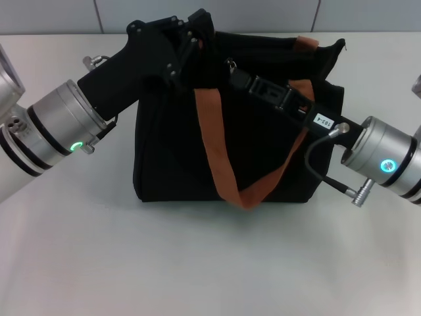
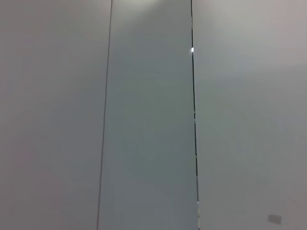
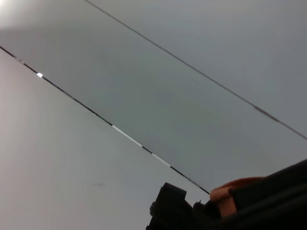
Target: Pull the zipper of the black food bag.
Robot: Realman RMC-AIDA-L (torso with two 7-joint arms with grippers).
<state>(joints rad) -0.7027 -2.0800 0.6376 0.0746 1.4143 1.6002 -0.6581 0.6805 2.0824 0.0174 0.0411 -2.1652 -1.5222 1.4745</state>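
Note:
The black food bag (image 1: 171,151) stands upright in the middle of the table, one orange-brown handle (image 1: 217,145) hanging down its front. At its top edge shows the small silver tab of the zipper (image 1: 231,64). My right gripper (image 1: 237,71) reaches in from the right, shut on that tab. My left gripper (image 1: 195,31) comes in from the left and sits against the bag's top left corner. The right wrist view catches only a corner of the bag (image 3: 278,191) with an orange handle (image 3: 230,191). The left wrist view shows no bag.
The bag sits on a white table (image 1: 197,263) with open surface in front of it. A grey panelled wall (image 1: 263,13) runs close behind it. A cable (image 1: 319,164) loops from my right wrist near the bag's right side.

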